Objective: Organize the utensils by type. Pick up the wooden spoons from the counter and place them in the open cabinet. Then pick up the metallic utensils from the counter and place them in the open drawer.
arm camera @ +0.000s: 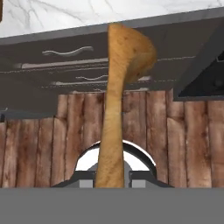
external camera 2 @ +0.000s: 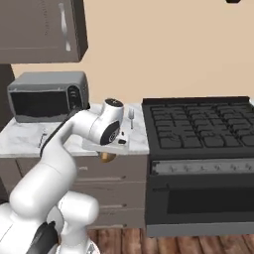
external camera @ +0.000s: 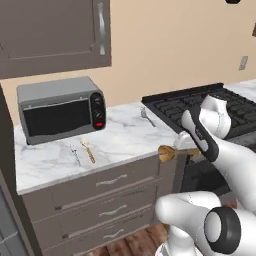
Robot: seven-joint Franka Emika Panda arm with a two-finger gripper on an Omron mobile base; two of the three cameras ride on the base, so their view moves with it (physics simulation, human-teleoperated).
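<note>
- Wooden spoons number two: the longer wooden spoon (arm camera: 114,109) is clamped by its handle between the fingers of the gripper (arm camera: 112,180), its round brown bowl (external camera: 165,152) jutting past the front edge of the counter (external camera: 125,137), off the worktop, in front of the drawer fronts.
- The shorter wooden spoon (external camera: 88,149) lies flat on the marble in front of the toaster oven (external camera: 61,108), apart from the arm.
- Silvery metal utensils number two: a thin metal utensil (external camera: 75,154) just beside the shorter spoon, and a fork (external camera: 147,117) near the stove (external camera: 210,107), well apart from the first.
- One grey toaster oven, one black stove, one upper cabinet (external camera: 52,35) above the oven.
- Three drawer fronts (external camera: 112,210) are stacked under the counter.
- No brand, label or writing can be read anywhere.
</note>
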